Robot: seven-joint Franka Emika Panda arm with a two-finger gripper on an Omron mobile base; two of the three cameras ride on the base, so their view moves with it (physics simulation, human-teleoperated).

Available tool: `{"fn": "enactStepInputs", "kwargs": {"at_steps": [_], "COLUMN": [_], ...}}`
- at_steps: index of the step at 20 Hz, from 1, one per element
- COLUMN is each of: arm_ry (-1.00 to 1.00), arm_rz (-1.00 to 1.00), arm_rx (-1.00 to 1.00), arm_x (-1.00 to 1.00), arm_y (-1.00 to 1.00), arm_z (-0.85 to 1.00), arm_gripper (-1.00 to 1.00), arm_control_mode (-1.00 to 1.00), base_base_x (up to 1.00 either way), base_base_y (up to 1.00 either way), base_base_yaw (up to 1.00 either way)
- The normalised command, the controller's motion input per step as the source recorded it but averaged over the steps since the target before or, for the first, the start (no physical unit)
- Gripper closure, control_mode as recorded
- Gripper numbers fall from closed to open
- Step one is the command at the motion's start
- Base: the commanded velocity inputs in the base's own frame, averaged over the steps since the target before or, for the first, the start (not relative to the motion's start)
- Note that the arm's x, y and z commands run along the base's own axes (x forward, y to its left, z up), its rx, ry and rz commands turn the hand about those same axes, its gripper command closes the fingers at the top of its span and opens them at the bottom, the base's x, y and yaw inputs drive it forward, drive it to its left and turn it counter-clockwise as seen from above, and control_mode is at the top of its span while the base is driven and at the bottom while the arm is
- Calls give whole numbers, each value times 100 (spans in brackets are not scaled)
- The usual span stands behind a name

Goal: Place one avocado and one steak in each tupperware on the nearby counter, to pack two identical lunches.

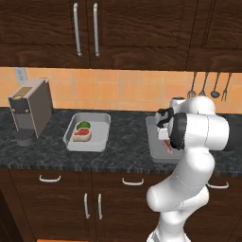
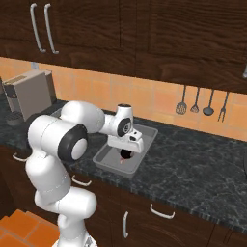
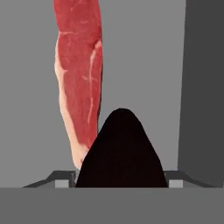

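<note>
On the speckled counter [image 1: 123, 137] the left tupperware [image 1: 94, 116] holds an avocado [image 1: 83, 125] and a steak [image 1: 81, 135]. My gripper [image 1: 166, 142] points down into the right tupperware [image 1: 152, 142], which my arm partly hides. From the other side the gripper [image 2: 125, 155] hangs low inside that tray [image 2: 149, 133], with a red scrap of steak [image 2: 120, 162] under it. In the hand view a long red steak [image 3: 78, 78] with a pale fat edge lies against the dark avocado between my fingers over the grey tray floor [image 3: 144, 65]. The steak is not between the jaws.
A grey coffee machine [image 1: 30, 108] stands at the counter's left end. Kitchen utensils [image 1: 208, 85] hang on the orange tiled wall at the right. Dark wall cabinets [image 1: 94, 33] run overhead. The tray's wall [image 3: 203, 87] rises close beside the gripper.
</note>
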Motion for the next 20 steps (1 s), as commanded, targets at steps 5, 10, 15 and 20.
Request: {"fn": "enactStepInputs", "kwargs": {"at_steps": [5, 10, 15, 20], "arm_ry": [-20, -32, -33, -19], "arm_rz": [5, 2, 0, 0], "arm_rx": [0, 0, 0, 0], "arm_x": [-29, -50, -72, -69], "arm_y": [3, 9, 20, 27], "arm_z": [2, 30, 46, 68], "arm_gripper": [-100, -100, -100, -100], "arm_control_mode": [-100, -100, -100, -100], "base_base_x": [0, 0, 0, 0], "base_base_y": [0, 0, 0, 0], "base_base_yaw": [0, 0, 0, 0]}}
